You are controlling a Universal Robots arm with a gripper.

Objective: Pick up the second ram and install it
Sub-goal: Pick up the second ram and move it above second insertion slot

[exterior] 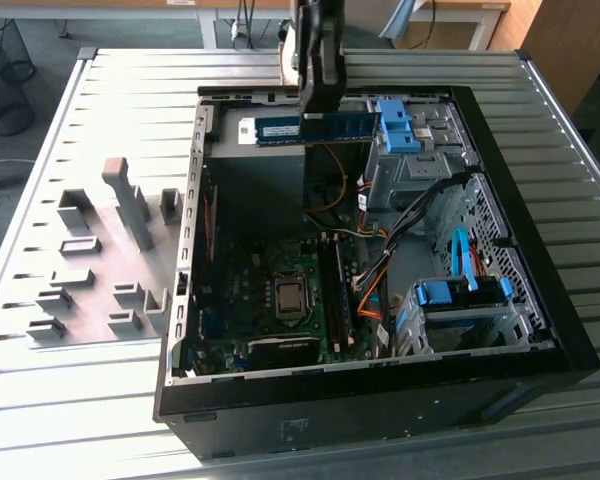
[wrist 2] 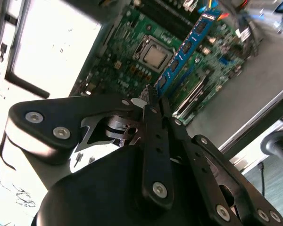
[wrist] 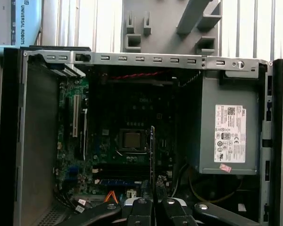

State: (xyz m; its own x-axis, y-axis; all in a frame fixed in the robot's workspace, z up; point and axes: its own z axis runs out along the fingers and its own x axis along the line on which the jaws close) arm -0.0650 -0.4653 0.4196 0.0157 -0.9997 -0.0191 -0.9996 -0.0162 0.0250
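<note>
Blue-green and flat, the second ram (exterior: 345,127) sits clamped in my black gripper (exterior: 318,112); I'd square it with the dark slots (exterior: 332,285).

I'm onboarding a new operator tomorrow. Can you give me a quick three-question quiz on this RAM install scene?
1. True or false: the end effector is shut on the second ram.
2. Where is the second ram? A) pushed down into a slot B) held in the air over the open case C) lying flat outside the case
3. Fill in: the grey fixture blocks stand on the exterior view's ____ of the case.
Key: 1 true; 2 B; 3 left.
</note>
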